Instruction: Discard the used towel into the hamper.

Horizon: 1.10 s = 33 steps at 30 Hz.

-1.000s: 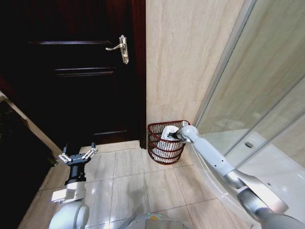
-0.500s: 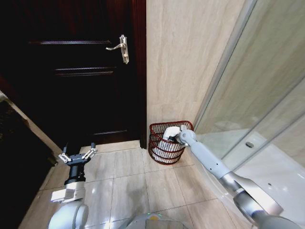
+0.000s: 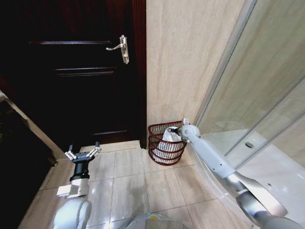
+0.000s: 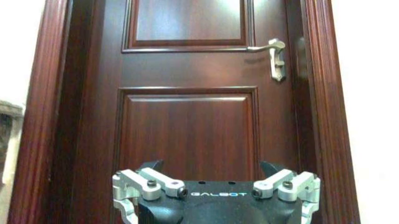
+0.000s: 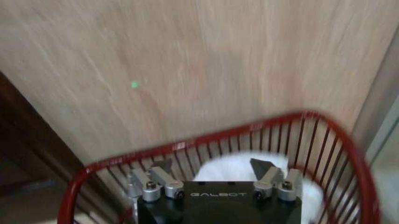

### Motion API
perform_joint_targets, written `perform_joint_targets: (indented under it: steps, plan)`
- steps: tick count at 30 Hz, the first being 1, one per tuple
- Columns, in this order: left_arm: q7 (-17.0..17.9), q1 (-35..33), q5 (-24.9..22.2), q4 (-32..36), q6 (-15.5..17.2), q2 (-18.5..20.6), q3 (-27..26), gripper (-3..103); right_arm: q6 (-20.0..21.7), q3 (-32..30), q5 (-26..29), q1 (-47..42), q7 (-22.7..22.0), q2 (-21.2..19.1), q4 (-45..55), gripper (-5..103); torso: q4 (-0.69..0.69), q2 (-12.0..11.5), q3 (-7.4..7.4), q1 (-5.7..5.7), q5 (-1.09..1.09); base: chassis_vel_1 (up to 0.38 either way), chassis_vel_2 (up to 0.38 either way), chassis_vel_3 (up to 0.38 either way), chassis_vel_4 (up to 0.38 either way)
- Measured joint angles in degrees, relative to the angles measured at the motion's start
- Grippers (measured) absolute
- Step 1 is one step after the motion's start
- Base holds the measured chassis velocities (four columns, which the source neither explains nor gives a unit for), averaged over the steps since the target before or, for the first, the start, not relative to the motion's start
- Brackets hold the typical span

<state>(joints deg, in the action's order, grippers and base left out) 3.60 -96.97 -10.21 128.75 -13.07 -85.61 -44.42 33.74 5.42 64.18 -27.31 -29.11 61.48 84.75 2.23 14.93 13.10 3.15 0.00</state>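
Observation:
The hamper (image 3: 160,153), a small round red-brown wire basket, stands on the floor tiles in the corner between the beige wall and the glass shower screen. A white towel (image 3: 167,139) lies bunched inside it. My right gripper (image 3: 176,130) hovers just over the hamper's rim on the shower side. In the right wrist view that gripper (image 5: 212,164) is open above the towel (image 5: 229,169), inside the hamper's rim (image 5: 206,136). My left gripper (image 3: 83,153) is open and held low over the floor, facing the dark door; in its own view the gripper (image 4: 212,165) holds nothing.
A dark wooden door (image 3: 81,90) with a metal lever handle (image 3: 122,48) is shut to the left of the hamper. The glass shower screen (image 3: 267,95) and its white base (image 3: 267,171) close off the right side. Beige floor tiles (image 3: 133,181) lie in front.
My right gripper has risen a little at the hamper's rim, and the towel now sits bunched in the hamper. The left arm has shifted slightly to the right.

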Motion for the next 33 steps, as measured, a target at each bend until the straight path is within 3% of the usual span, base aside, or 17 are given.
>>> perform_joint_targets:
  steps: [2, 4, 10, 13, 14, 17, 19, 21, 26, 30, 33]
  plan:
    - [0.05, 0.4, -0.01, -0.34, 0.39, 0.16, 0.65, 100, -4.74, -1.32, -4.47, -2.57, 1.67, -1.73, 3.91, 94, 0.0, 0.0, 0.0, 0.0, 0.01, 0.0, 0.0, 0.0, 0.0]
    - [0.05, 0.47, 0.0, -0.51, 0.44, 0.13, 0.88, 100, -6.53, -2.01, -5.93, -3.88, 1.64, -2.39, 5.92, 98, 0.0, 0.0, 0.0, 0.0, 0.0, 0.0, 0.0, 0.0, 0.0]
    - [0.47, 0.73, -0.13, -0.63, 0.6, -0.7, 1.17, 100, -13.48, -7.84, -11.35, -10.55, 3.06, -5.26, 14.25, 100, 0.03, 0.0, 0.0, 0.0, 0.0, 0.0, 0.0, 0.0, 0.0]
    - [0.75, 0.74, -1.31, -0.7, 0.97, -1.07, 1.69, 100, -20.12, -15.05, -20.82, -20.39, 8.99, -8.41, 20.86, 100, 0.01, 0.0, 0.0, 0.0, 0.01, 0.0, 0.0, 0.0, 0.0]
    - [0.75, 0.74, -1.31, -0.7, 0.97, -1.07, 1.69, 100, -20.12, -15.05, -20.82, -20.39, 8.99, -8.41, 20.86, 100, 0.01, 0.0, 0.0, 0.0, 0.01, 0.0, 0.0, 0.0, 0.0]
    - [0.01, -0.57, -1.59, -0.63, 1.09, -0.23, 2.93, 100, -23.8, -21.8, -30.11, -30.89, 14.09, -10.19, 26.27, 100, -0.01, 0.0, -0.01, 0.0, -0.01, 0.0, 0.0, 0.0, 0.0]
    - [-0.47, -1.05, -1.83, -0.38, 1.31, 0.2, 3.27, 100, -24.45, -23.9, -33.09, -34.52, 14.2, -10.01, 28.27, 100, -0.01, 0.0, -0.01, -0.01, -0.01, 0.0, 0.0, 0.0, 0.0]
    - [-1.83, -1.94, -2.6, 0.33, 1.95, 1.15, 3.66, 100, -25.0, -28.39, -37.93, -41.19, 14.83, -7.89, 31.66, 100, 0.01, 0.0, -0.01, -0.01, 0.01, 0.0, 0.0, 0.0, 0.0]
    - [-2.77, -2.41, -5.24, 1.31, 3.75, 3.27, 4.0, 100, -26.1, -32.97, -43.92, -50.74, 16.05, -2.84, 36.22, 100, 0.01, 0.0, -0.01, -0.01, 0.02, 0.0, 0.0, 0.0, 0.0]
    - [-2.85, -1.35, -7.8, 1.62, 6.34, 8.28, 4.04, 100, -31.1, -39.38, -50.16, -60.22, 21.26, 4.18, 39.4, 100, 0.0, 0.0, -0.01, -0.01, -0.01, 0.0, 0.0, 0.0, 0.0]
    - [-2.83, -0.66, -8.0, 1.72, 7.23, 9.86, 3.97, 100, -33.02, -40.73, -52.06, -63.52, 22.25, 7.24, 40.93, 100, 0.0, 0.0, 0.0, -0.01, -0.02, 0.0, 0.0, 0.0, 0.0]
